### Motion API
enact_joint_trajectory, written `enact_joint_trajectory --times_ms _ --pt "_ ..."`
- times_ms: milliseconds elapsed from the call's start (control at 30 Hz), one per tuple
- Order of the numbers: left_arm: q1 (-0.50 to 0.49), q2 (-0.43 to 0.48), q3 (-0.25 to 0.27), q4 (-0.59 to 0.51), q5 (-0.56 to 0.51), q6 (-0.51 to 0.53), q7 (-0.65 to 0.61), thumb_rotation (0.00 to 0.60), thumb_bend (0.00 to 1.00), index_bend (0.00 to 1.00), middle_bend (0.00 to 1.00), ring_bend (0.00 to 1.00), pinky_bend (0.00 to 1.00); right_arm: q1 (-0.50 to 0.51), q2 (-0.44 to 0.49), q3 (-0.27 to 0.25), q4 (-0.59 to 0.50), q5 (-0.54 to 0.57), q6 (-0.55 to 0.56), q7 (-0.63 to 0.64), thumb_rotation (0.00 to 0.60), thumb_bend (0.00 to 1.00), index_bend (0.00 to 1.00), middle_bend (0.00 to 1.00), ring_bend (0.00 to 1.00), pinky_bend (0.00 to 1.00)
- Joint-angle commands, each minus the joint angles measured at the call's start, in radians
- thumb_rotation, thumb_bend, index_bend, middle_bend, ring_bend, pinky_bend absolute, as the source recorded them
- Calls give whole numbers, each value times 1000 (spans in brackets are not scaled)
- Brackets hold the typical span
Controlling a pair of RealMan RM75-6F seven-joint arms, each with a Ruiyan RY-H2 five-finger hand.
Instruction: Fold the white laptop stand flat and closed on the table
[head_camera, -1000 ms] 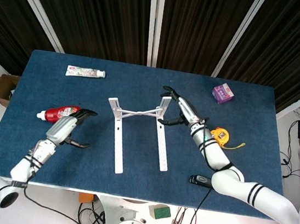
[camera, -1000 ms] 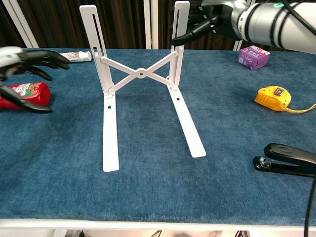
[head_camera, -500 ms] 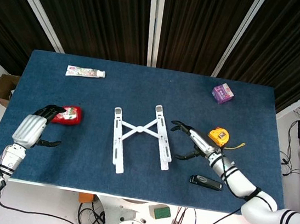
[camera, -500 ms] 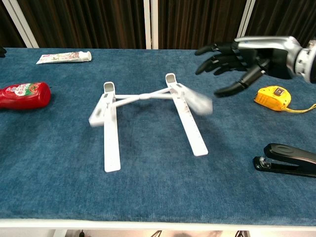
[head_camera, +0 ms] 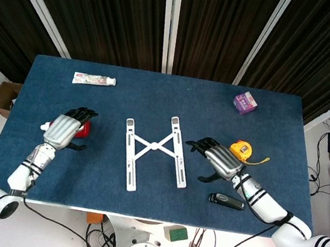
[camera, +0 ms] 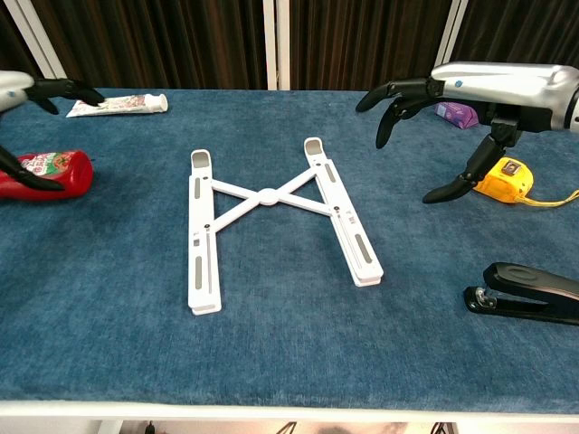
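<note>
The white laptop stand (head_camera: 153,153) (camera: 271,217) lies flat on the blue table, its two long bars spread apart and joined by a crossed brace. My right hand (head_camera: 216,160) (camera: 452,108) hovers to the right of the stand, fingers spread, holding nothing. My left hand (head_camera: 65,132) (camera: 23,99) hangs at the left over the red bottle (head_camera: 83,128) (camera: 47,174), fingers apart and empty. Neither hand touches the stand.
A toothpaste tube (head_camera: 94,79) (camera: 118,105) lies at the back left. A purple box (head_camera: 245,102) sits at the back right. A yellow tape measure (head_camera: 240,149) (camera: 505,178) and a black stapler (head_camera: 225,200) (camera: 525,291) lie near my right hand.
The stand's raised arms dropped and now lie flat. My right hand let go and drew back to the right. My left hand moved away, then returned over the red bottle.
</note>
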Motion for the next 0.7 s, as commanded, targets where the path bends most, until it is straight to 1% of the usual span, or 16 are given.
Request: enact_joint_trajectory --times_ms 33,100,200,300,400,500,700 --pt "-79 -93 -31 106 -18 -83 45 600 62 87 58 57 157 -5 -69 -15 -3 -51 91 -309 600 0 339 472 320 408" --pt "-107 -134 -39 150 -26 -112 51 600 50 76 43 47 151 -11 -98 -21 13 -44 109 -350 600 0 400 526 383 495" --pt "-139 -181 -48 200 -31 -139 53 600 27 60 25 35 145 -17 -137 -27 42 -38 138 -375 600 0 460 583 453 570" --pt "-171 -227 -51 255 -36 -167 64 600 24 54 19 32 144 -23 -182 -40 91 -37 167 -387 600 0 506 619 496 614" --pt "-194 -259 -51 306 -42 -189 85 600 24 52 18 33 142 -25 -214 -52 139 -42 185 -400 600 0 538 639 538 653" --pt "-207 -284 -55 341 -53 -206 72 600 24 51 18 33 142 -26 -247 -65 191 -47 203 -406 600 0 562 662 568 680" --pt "-221 -311 -50 383 -56 -218 37 600 24 51 18 32 140 -20 -321 -78 311 -43 226 -389 600 0 577 675 587 695"
